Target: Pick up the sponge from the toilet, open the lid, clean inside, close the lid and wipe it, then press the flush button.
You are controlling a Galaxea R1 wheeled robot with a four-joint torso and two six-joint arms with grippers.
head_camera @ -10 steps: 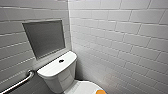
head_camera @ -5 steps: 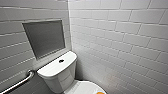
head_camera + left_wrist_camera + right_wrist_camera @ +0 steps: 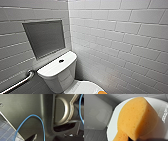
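At toilet (image 3: 58,77), back corner, lid (image 3: 82,88) looks down.
- Sponge (image 3: 134,119): close under the right wrist cam, over the lid, bent along a crease. The head cam catches an orange sliver at the lid's near-right edge. It is gripped, but whether it rests on the lid or is lifted can't be told, because the contact is hidden.
- Right end effector: closed on the sponge.
- Left end effector: grip state can't be told. Its cam faces the robot's own dark body, blue cable (image 3: 32,115) and tiled floor (image 3: 5,127).
- Button (image 3: 61,60): centre of tank top, well apart from the sponge.

My read of the step: sponge pickup, with nothing downstream started.

Risks from here:
1. The sponge is soft and already folded. A pinch on one lobe lets it peel out, and on a glossy lid it would skid off to the floor.
2. It is held near the lid edge, so letting go here could send it over.
3. Wall (image 3: 120,37) is tight on the right side, so the right elbow has little swing room when raising the lid.
4. Grab bar (image 3: 18,82) is on the other side and is a snag point for the left arm or the cable loop.
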